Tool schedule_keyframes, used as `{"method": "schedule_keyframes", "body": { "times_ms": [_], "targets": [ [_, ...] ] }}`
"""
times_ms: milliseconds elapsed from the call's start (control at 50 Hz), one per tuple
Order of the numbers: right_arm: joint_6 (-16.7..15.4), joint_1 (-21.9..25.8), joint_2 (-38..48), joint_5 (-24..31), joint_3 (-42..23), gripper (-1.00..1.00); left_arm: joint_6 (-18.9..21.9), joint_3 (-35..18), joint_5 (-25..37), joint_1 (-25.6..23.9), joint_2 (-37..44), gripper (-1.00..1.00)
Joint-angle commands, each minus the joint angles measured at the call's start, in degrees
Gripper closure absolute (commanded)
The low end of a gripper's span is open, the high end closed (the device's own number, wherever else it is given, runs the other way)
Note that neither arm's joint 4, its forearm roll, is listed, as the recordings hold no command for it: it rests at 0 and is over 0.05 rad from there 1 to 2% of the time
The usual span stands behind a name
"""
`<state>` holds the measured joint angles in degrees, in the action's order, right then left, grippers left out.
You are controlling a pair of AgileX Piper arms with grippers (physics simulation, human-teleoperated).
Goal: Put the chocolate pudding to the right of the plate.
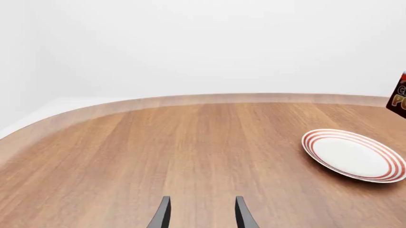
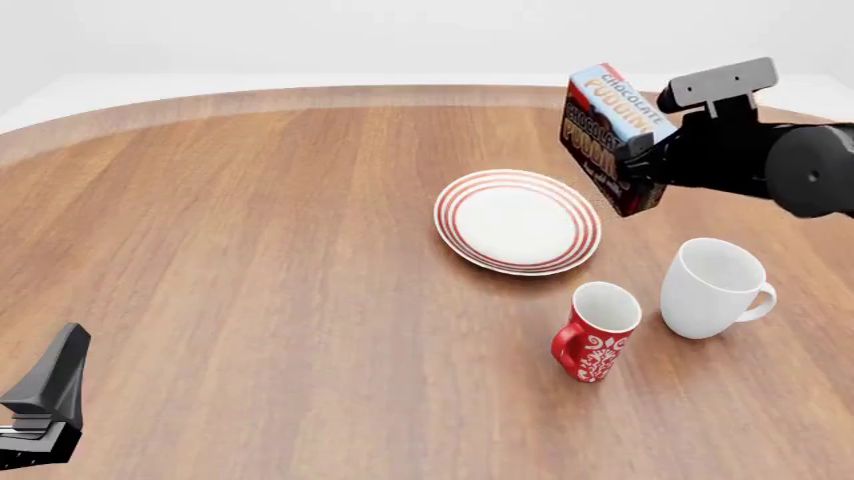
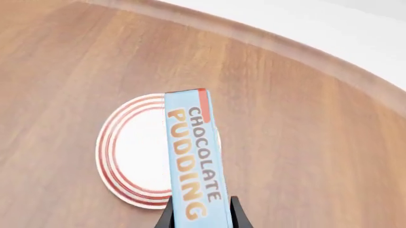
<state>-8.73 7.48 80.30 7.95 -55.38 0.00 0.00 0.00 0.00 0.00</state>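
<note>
Over at the tabletop's (image 2: pixel 240 250) seven o'clock corner, the left claw (image 1: pixel 201 213) sits low with its fingers parted around nothing. Toward the middle lies the plate (image 2: pixel 517 221), white with red rings. At its one o'clock, lifted off the wood and tilted, hangs the pudding (image 2: pixel 610 135): light-blue top, orange lettering, dark brown face, red edges, pinched in the right claw (image 3: pixel 201 211). Below, a red mug (image 2: pixel 595 331) and white mug (image 2: pixel 711 287).
</note>
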Motion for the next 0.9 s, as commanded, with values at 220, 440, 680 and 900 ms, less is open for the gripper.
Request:
{"method": "schedule_keyframes", "body": {
  "times_ms": [220, 440, 680, 900],
  "targets": [
    [0.15, -7.41, 8.41, -1.27, -5.32, 1.0, 0.0, 0.0, 0.0, 0.0, 0.0, -1.0],
    [0.6, -10.54, 12.9, -2.91, -6.92, 1.0, 0.0, 0.0, 0.0, 0.0, 0.0, -1.0],
    [-0.15, -13.39, 16.25, -6.03, -5.18, 1.0, 0.0, 0.0, 0.0, 0.0, 0.0, -1.0],
    [-0.87, -14.9, 19.56, -7.99, -4.51, 1.0, 0.0, 0.0, 0.0, 0.0, 0.0, -1.0]
  ]
}}
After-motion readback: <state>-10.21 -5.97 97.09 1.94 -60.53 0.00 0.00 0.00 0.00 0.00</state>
